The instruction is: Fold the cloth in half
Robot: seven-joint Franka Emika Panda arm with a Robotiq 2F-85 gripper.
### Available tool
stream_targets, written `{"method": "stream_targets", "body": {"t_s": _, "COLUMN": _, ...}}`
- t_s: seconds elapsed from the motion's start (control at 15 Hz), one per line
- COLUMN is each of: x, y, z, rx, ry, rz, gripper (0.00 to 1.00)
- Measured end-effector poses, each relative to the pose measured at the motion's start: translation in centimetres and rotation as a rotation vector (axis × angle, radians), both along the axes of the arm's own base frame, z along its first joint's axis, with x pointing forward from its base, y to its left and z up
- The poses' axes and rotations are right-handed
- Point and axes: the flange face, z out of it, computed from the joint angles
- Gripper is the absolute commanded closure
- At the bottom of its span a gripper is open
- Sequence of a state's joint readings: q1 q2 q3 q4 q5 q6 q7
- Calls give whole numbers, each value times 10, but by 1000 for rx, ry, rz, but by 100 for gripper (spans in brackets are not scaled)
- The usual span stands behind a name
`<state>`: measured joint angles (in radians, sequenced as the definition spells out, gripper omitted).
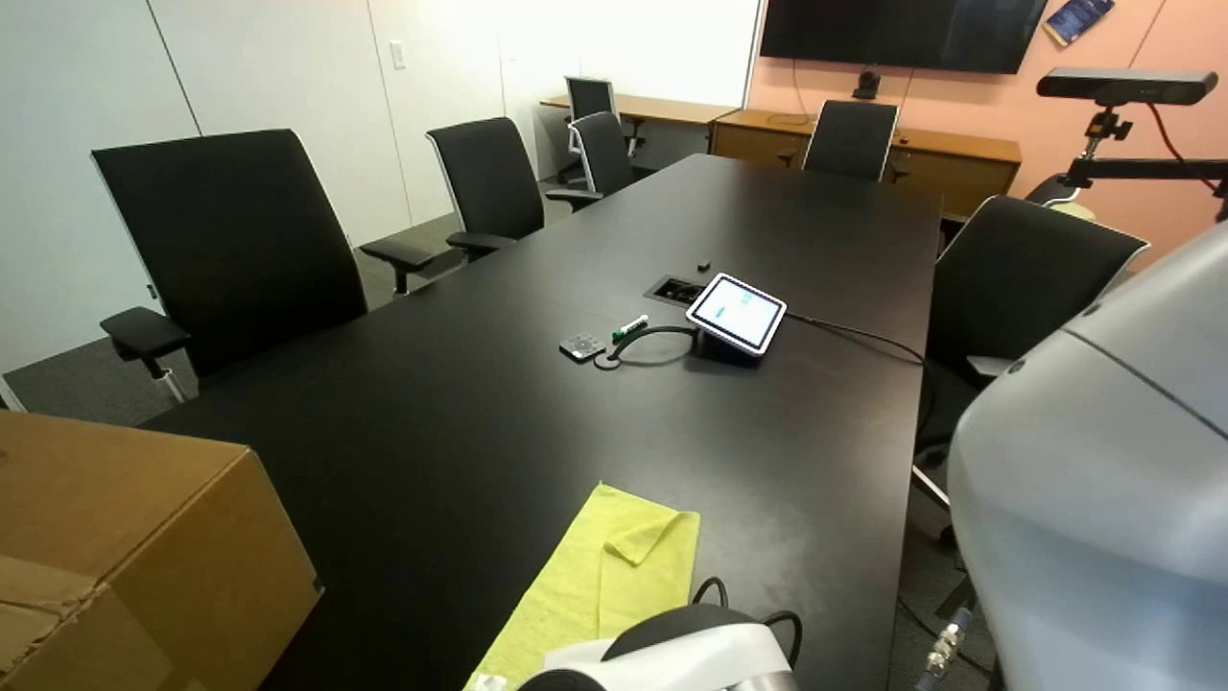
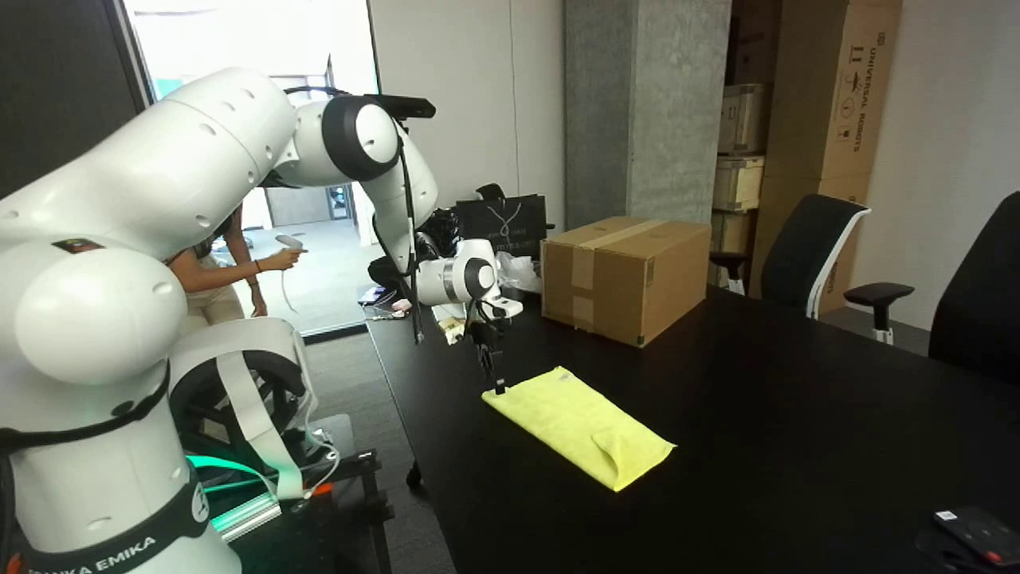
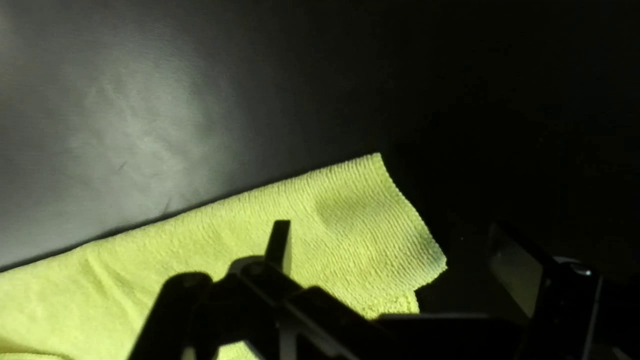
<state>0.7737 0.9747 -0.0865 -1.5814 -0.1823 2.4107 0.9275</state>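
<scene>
The lime cloth lies on the black table in both exterior views [image 1: 585, 576] [image 2: 582, 422]. It is a long strip that looks doubled over, with one corner turned back at the end away from my gripper. My gripper [image 2: 496, 381] is at the near end of the cloth, low over the table. In the wrist view the gripper [image 3: 395, 255] is open, its fingers wide apart. One finger is over the cloth [image 3: 350, 220] and the other is past its end edge, over bare table. Two layers show slightly offset at that end. Whether the fingertips touch the cloth, I cannot tell.
A brown cardboard box [image 1: 192, 566] stands on the table near the cloth, also in an exterior view [image 2: 606, 279]. A tablet [image 1: 737, 315], a marker [image 1: 630, 328] and cables lie farther along. Chairs surround the table. A person [image 2: 223, 271] stands behind the arm.
</scene>
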Motion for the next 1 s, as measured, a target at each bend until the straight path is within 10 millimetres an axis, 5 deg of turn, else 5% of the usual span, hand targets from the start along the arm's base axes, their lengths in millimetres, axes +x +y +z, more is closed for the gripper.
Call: {"method": "stream_targets", "body": {"t_s": 1.0, "x": 18, "y": -21, "z": -9, "rx": -31, "ry": -19, "rz": -25, "gripper": 0}}
